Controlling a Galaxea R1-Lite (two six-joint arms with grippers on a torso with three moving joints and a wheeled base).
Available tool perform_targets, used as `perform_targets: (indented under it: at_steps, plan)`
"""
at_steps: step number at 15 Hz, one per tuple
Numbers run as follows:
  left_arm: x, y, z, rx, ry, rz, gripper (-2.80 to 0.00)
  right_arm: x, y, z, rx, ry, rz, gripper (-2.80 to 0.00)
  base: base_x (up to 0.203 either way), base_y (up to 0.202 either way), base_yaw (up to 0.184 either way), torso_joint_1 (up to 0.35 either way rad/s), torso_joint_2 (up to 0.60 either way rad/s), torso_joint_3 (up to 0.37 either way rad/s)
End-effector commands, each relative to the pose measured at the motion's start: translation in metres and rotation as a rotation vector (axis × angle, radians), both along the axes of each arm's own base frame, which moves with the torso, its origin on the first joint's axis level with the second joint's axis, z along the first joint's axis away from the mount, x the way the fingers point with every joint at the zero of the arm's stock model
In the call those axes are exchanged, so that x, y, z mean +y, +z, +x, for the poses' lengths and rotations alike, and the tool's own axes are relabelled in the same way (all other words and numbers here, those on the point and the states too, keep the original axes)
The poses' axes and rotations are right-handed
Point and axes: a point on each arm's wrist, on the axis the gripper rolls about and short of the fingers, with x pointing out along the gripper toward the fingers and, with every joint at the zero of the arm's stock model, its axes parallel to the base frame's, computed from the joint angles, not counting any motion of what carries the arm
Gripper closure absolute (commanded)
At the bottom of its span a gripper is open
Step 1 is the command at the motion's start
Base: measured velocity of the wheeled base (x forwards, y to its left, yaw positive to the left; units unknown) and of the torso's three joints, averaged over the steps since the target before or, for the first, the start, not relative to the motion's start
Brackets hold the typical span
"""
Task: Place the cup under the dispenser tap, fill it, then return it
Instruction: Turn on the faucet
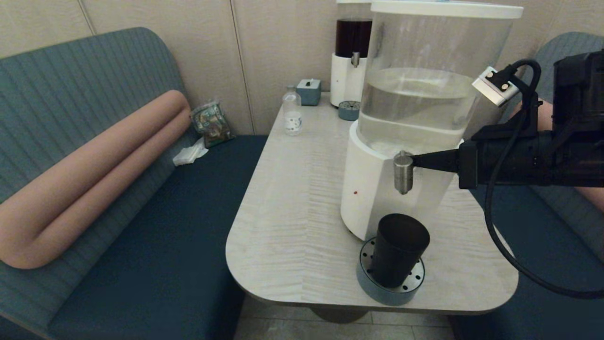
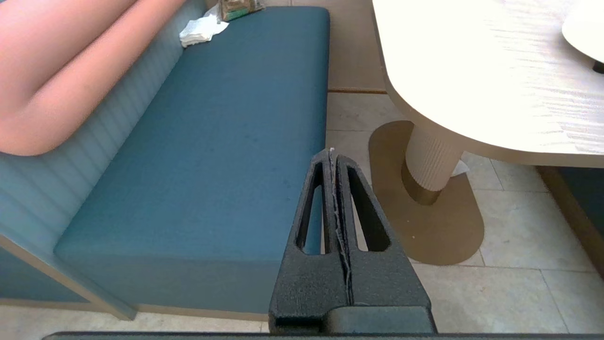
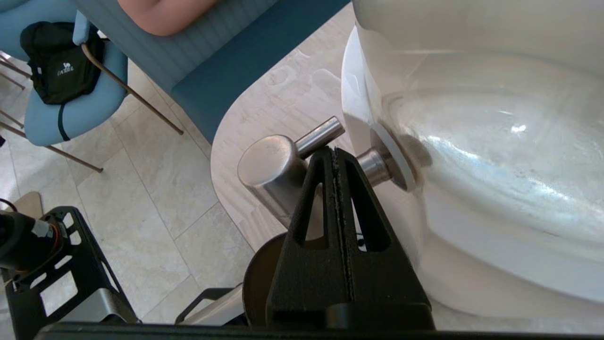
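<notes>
The dark, nearly black cup [image 1: 398, 248] stands upright on a round blue-grey drip tray [image 1: 367, 283], directly below the brushed-steel dispenser tap [image 1: 403, 172] of the big white-based clear-tank dispenser [image 1: 368, 198]. My right gripper [image 1: 416, 160] reaches in from the right, shut, with its tip against the side of the tap. In the right wrist view the shut gripper [image 3: 335, 153] rests against the tap [image 3: 269, 165] just beneath its small steel lever [image 3: 321, 134]; the cup [image 3: 257, 278] shows partly behind the fingers. My left gripper [image 2: 331, 153] hangs shut and empty beside the table, well above the floor.
At the table's far end stand a small clear bottle [image 1: 292, 113], a blue box [image 1: 309, 91], the dark-liquid dispenser [image 1: 351, 61] and its own small tray [image 1: 349, 110]. A blue bench [image 1: 155, 245] with a pink cushion [image 1: 94, 174] lies left. The table's rounded front edge [image 1: 377, 307] is close to the tray.
</notes>
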Motion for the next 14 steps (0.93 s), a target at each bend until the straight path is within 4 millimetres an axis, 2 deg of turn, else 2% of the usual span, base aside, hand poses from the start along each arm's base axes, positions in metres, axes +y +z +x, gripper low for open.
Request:
perform_targets:
  at_steps: [1,14]
  plan:
    - [0.0,0.0,0.0001,0.001,0.001,0.0,0.0,0.005,0.0004,-0.0001,-0.007,0.022,0.005,0.0,0.0,0.0,0.0,0.0,0.0,0.0]
    - [0.0,0.0,0.0001,0.001,0.001,0.0,0.0,0.0017,0.0008,-0.0052,-0.023,-0.007,0.001,0.0,0.0,0.0,0.0,0.0,0.0,0.0]
